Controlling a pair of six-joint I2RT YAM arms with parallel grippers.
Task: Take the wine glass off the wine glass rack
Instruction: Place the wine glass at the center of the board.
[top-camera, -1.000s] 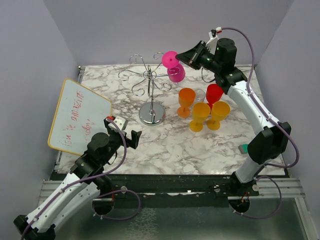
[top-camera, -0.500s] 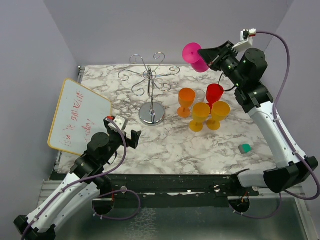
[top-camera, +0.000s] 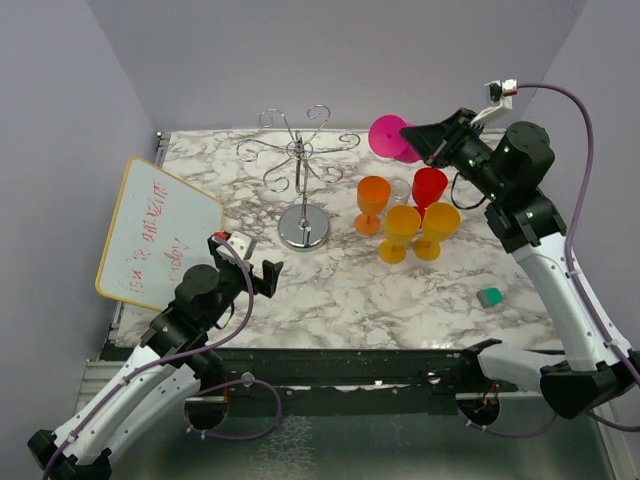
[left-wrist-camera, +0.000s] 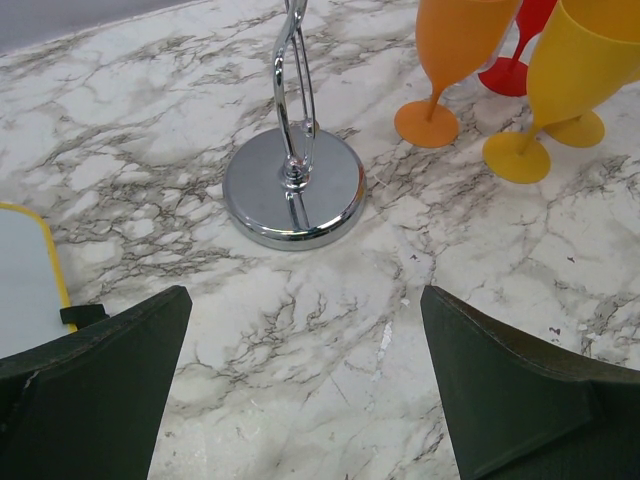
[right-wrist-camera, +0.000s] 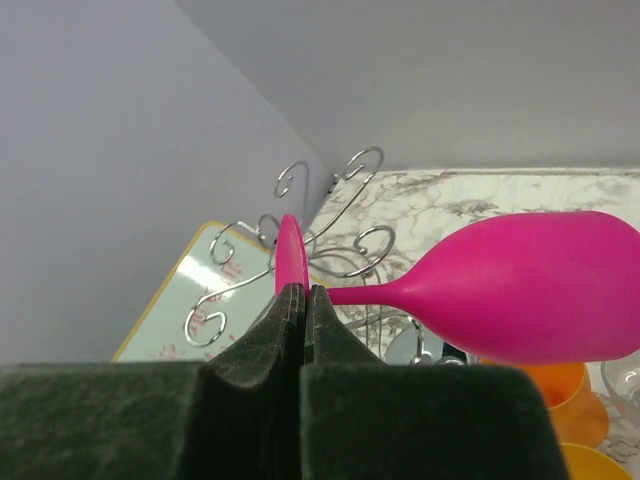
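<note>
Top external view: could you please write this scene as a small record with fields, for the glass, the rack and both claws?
wine glass: pink, held in the air, clear of the rack's arms
rack: chrome, upright, no glass on its arms
right claw: shut on the wine glass's foot
left claw: open, empty, low, facing the rack's base
others: orange glass, red glass, two yellow glasses, standing right of the rack
also: whiteboard at the left

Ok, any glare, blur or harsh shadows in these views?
Top view: even light, soft shadows, sharp. Left wrist: the rack base shows mirror reflections, no blown-out glare. Right wrist: fingers close and soft, glass clear.
</note>
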